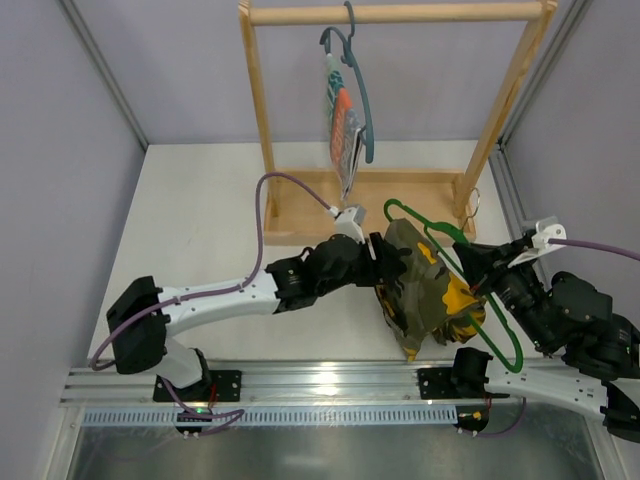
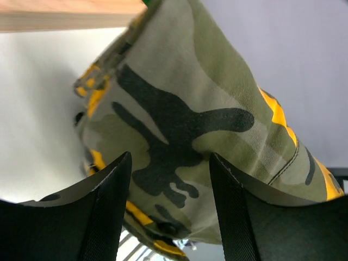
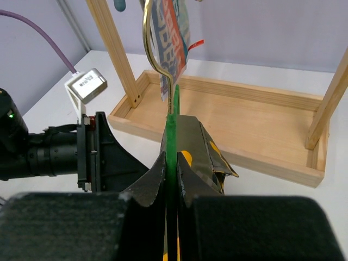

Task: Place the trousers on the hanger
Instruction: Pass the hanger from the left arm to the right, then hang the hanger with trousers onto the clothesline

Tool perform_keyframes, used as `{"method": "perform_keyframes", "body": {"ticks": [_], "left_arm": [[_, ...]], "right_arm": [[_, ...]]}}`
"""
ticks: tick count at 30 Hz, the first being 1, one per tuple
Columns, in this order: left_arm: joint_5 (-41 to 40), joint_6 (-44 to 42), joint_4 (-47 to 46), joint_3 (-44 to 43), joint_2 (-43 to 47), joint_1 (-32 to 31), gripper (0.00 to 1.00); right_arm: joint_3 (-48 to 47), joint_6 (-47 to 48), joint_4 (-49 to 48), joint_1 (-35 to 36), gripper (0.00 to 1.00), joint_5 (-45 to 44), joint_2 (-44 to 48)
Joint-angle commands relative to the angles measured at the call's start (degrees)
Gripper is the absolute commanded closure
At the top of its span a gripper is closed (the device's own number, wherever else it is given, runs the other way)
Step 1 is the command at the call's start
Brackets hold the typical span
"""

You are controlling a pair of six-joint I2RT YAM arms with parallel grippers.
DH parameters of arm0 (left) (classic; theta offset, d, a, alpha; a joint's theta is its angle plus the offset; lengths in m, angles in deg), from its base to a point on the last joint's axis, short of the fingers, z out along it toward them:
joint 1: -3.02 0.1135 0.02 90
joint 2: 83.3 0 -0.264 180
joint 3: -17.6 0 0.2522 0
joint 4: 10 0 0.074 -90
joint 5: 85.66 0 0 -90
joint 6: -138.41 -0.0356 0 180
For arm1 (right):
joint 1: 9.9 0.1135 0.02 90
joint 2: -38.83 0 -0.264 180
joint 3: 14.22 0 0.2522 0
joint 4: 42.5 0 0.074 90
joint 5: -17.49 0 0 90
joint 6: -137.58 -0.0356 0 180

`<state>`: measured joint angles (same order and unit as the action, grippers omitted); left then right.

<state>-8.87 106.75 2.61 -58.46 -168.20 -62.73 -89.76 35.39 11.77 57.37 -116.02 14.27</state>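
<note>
Trousers [image 1: 420, 290], the camo pair, are bunched over the green hanger [image 1: 505, 345] and held up off the table [image 1: 200, 220], btwn your two arms and just in front of the wooden rack [image 1: 255, 90]. Your right gripper [image 3: 172, 160] has its jaws pressed together on the green wire itself; in the right wrist view the wire runs straight up out of the pinch w/ the cloth folded over it just beyond, and the slim metal hook [image 3: 145, 49] curls up toward the rack. Your left gripper [image 2: 169, 163] has its jaws spread apart, the fingers [image 2: 111, 201] either side of the camo cloth that fills the gap ahead of them; you can't tell whether the pads touch it. From above, the lower loop of the green hanger sticks out bare below the cloth, near the right arm. On the rack's top bar hangs a blue-grey hanger [image 1: 365, 110] w/ a striped cloth [image 1: 342, 120]; there's print on that cloth but it's too blurred to read. A small pale box [image 3: 87, 86] on the left wrist carries a white label, also too small to read. No other writing or brand marks are legible.
</note>
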Motion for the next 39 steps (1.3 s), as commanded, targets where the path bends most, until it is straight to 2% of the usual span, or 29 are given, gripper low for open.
{"method": "perform_keyframes", "body": {"ticks": [1,9,13,19,25,30,39], "left_arm": [[8.62,-1.75,-7.37,-5.70,-4.37,0.19,0.41],[16.20,3.17,-17.48,-10.38,-11.68,0.01,0.47],[17.08,3.00,-17.40,-12.40,-12.04,0.01,0.47],[16.20,2.12,-16.08,-13.89,-9.14,0.10,0.46],[16.55,2.21,-15.90,-11.97,-5.54,-0.07,0.45],[16.03,2.03,-15.38,-9.16,-1.33,-0.16,0.43],[14.71,0.63,-8.79,-8.28,4.66,-0.34,0.41]], "right_arm": [[-5.71,3.30,-13.17,-0.03,0.96,-3.25,-0.75],[-6.25,6.47,-18.09,0.06,0.96,-6.14,-1.90],[-4.84,8.49,-21.79,-0.03,0.96,-8.34,-2.60],[-6.77,11.92,-26.79,0.06,0.96,-9.49,-4.89],[-8.00,20.17,-33.20,-0.03,0.96,-10.02,-8.04],[-12.21,24.22,-34.27,0.06,0.96,-11.42,-12.61],[-15.30,27.56,-35.59,-0.03,0.96,-12.04,-16.49]]}}
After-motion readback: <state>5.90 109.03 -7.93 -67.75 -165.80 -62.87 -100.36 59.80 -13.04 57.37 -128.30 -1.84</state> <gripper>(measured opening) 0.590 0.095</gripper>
